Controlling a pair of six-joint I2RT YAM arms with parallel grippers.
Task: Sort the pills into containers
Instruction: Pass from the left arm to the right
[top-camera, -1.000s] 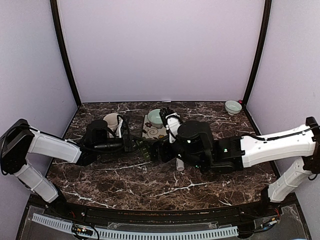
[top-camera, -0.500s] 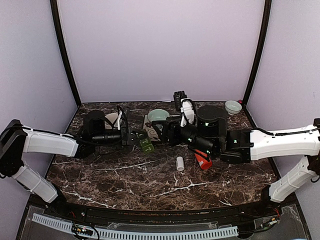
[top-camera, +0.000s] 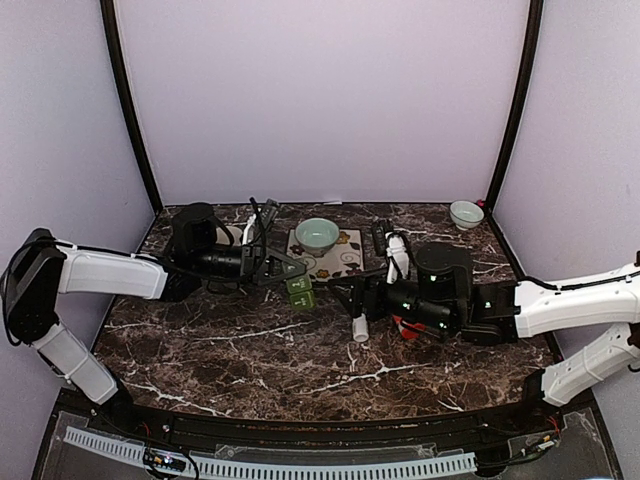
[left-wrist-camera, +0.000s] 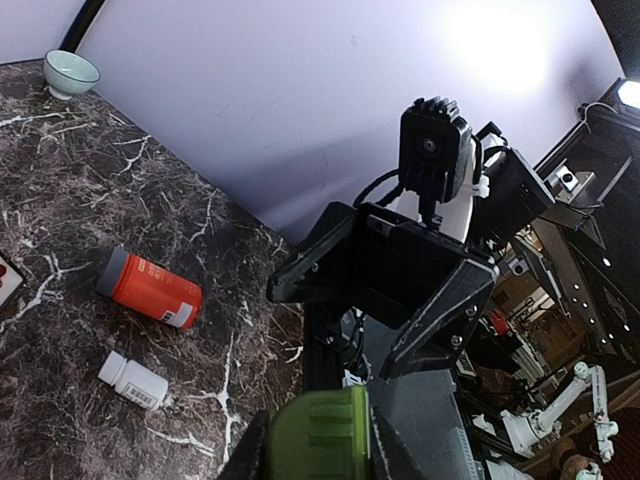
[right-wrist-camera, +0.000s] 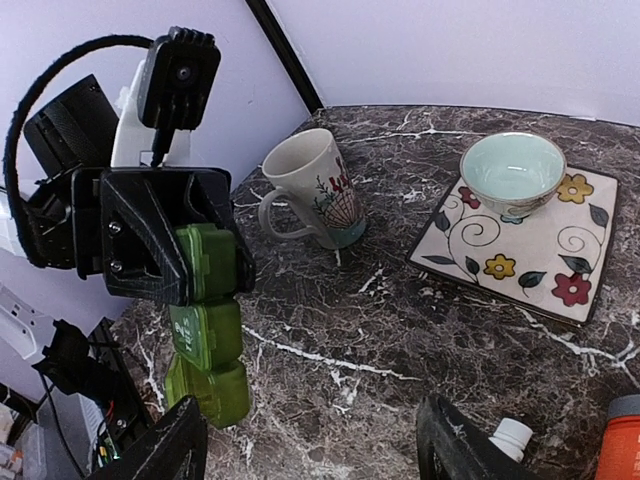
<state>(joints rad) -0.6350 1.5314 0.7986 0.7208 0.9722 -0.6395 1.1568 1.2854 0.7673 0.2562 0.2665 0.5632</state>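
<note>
Dark marbled worktop (top-camera: 250, 350), pale lilac walls (top-camera: 320, 100). Left gripper (right-wrist-camera: 212, 262): jaws clamped on green pill box (right-wrist-camera: 205, 335). Right gripper (right-wrist-camera: 310, 440): jaws wide, empty.

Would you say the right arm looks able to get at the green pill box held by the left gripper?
Probably yes. The right gripper is open and faces the pill box with nothing between them. The left gripper clamps only its top compartment, leaving the lower two exposed.
</note>
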